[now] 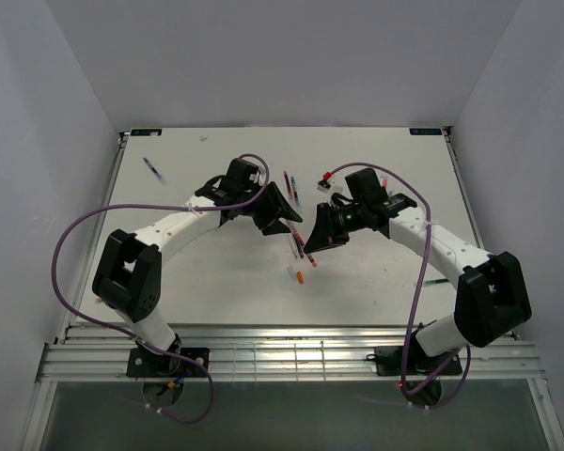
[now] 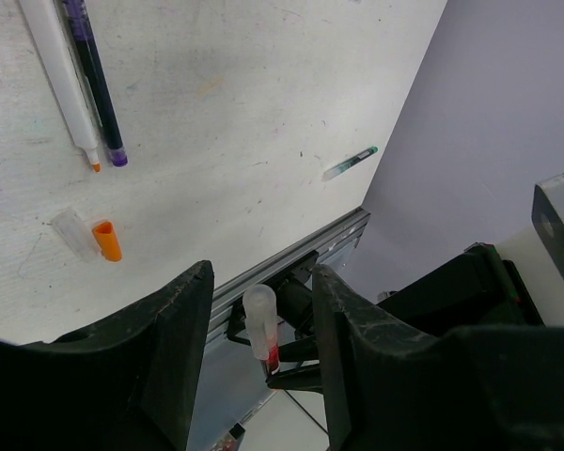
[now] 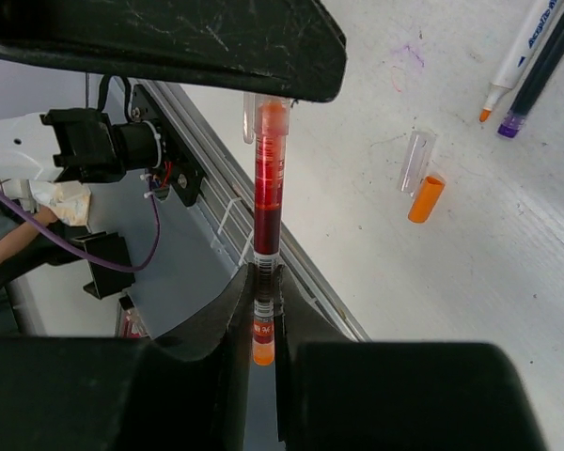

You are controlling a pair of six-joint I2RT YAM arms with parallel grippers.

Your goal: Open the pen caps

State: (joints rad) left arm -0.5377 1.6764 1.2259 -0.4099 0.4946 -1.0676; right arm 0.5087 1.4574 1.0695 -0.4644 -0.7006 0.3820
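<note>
The right tool is clamped on a red pen over the bench edge. Its clear cap sits between the parted fingers of the left tool. A white pen reads "Acrylic".

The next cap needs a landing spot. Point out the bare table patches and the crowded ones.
Bare: the near strip of the table between the two arm bases, nearer than the orange cap; and the far right corner behind the right arm. Crowded: the centre, where the left gripper and right gripper meet among loose pens.
</note>
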